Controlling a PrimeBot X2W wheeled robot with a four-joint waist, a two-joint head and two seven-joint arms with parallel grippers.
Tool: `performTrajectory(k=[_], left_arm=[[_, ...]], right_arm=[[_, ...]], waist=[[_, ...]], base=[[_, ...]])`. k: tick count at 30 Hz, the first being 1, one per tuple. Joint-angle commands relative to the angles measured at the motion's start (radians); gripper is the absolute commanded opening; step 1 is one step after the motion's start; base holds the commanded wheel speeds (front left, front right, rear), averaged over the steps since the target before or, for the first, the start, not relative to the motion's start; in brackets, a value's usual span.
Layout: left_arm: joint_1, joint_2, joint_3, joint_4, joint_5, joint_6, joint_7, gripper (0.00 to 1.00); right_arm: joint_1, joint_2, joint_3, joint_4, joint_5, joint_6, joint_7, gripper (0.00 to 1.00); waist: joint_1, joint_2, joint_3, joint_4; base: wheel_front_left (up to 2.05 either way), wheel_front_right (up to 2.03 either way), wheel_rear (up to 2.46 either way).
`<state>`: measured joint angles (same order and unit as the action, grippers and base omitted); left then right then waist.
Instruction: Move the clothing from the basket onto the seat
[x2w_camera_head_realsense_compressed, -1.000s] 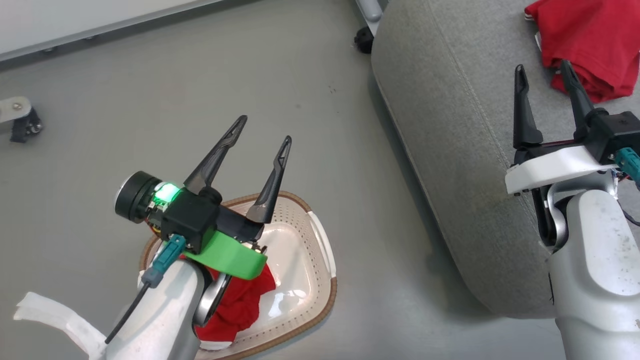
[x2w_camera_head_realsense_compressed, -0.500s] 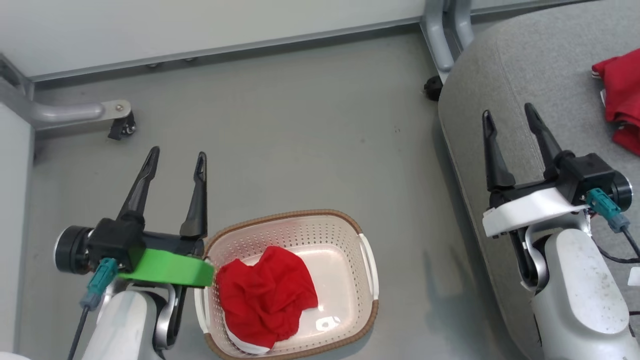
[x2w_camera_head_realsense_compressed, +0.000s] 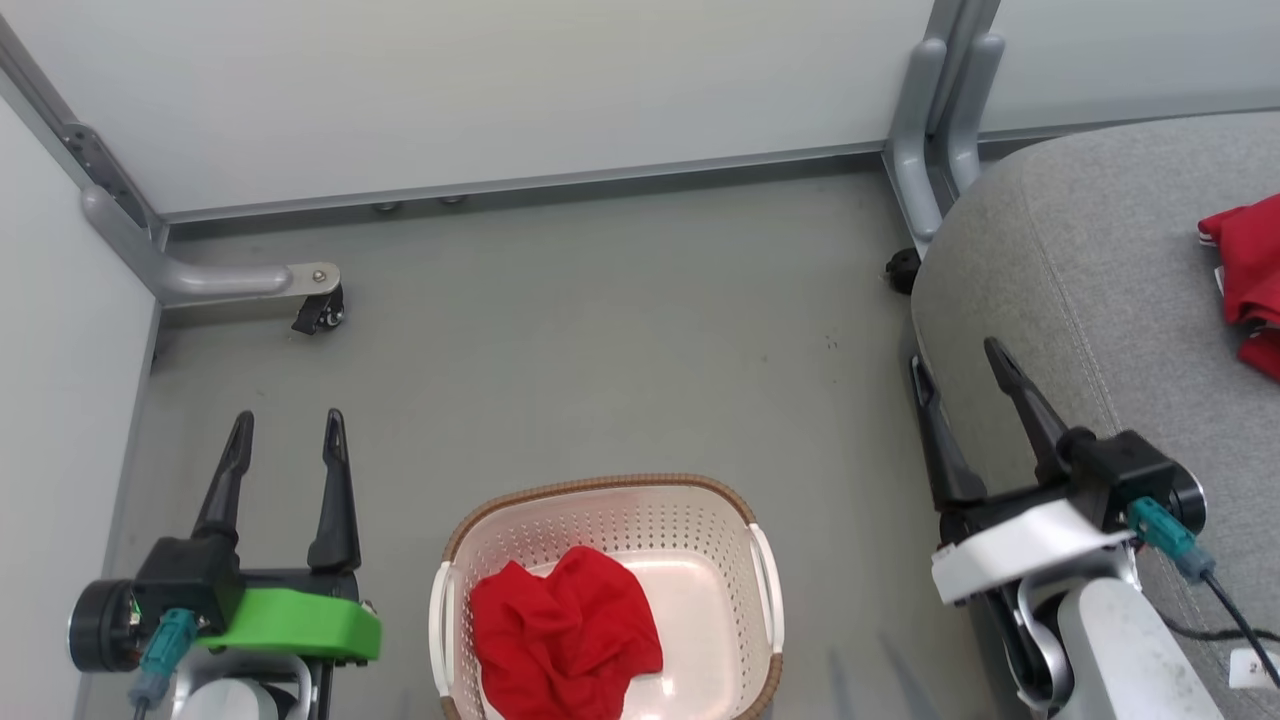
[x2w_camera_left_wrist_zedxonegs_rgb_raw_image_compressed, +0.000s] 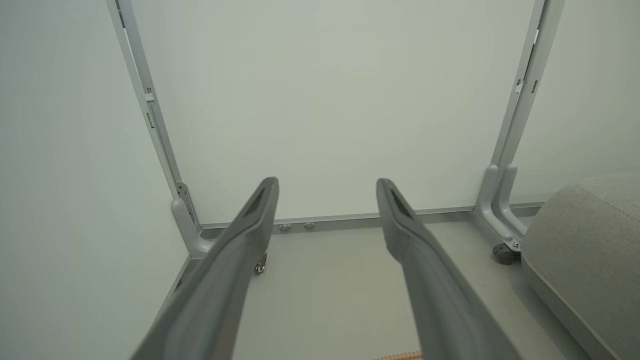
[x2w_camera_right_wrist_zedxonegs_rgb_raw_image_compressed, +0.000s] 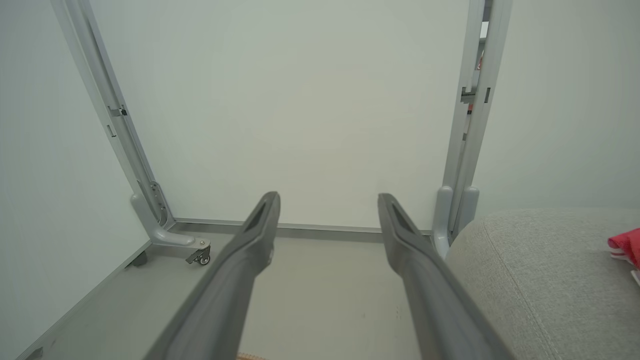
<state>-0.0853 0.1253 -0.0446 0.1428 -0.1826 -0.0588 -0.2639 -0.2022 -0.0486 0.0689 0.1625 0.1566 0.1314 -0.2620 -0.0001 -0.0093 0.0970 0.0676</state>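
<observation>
Head view: your left gripper (x2w_camera_head_realsense_compressed: 288, 414), right gripper (x2w_camera_head_realsense_compressed: 952, 352) gape empty; crumpled red fabric garment (x2w_camera_head_realsense_compressed: 565, 640) looks limp, light; pinch its raised fold.

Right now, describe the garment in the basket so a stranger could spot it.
Left of the big grey seat, a cream perforated basket stands on the floor. The crumpled red garment lies inside it; the other red garment lies on the seat.

Left gripper (x2w_camera_head_realsense_compressed: 288, 415) sits lower left in head view, fingers (x2w_camera_head_realsense_compressed: 335, 490) pointing straight up, jaws spread wide, nothing between them; green wrist mount (x2w_camera_head_realsense_compressed: 300, 620) below. Right gripper (x2w_camera_head_realsense_compressed: 953, 353) sits lower right, tilted slightly left, jaws equally wide, empty; white wrist mount (x2w_camera_head_realsense_compressed: 1010, 560) on pale forearm (x2w_camera_head_realsense_compressed: 1120, 650).
</observation>
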Motion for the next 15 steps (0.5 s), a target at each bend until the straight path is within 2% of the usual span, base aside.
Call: performTrajectory(k=[1, 15], left_arm=[[0.025, -0.006, 0.005, 0.0, 0.007, -0.006, -0.001, 1.0], [0.07, -0.037, 0.012, 0.008, 0.047, -0.031, -0.001, 1.0]], right_arm=[[0.031, -0.004, 0.001, -0.011, 0.006, -0.001, -0.005, 1.0], [0.178, -0.004, -0.015, -0.077, 0.004, -0.001, -0.004, 1.0]], waist=[[0.0001, 0.0093, -0.015, 0.006], [0.0001, 0.0093, -0.049, 0.006]], base=[[0.0, 0.0, 0.0], [0.0, 0.0, 0.0]])
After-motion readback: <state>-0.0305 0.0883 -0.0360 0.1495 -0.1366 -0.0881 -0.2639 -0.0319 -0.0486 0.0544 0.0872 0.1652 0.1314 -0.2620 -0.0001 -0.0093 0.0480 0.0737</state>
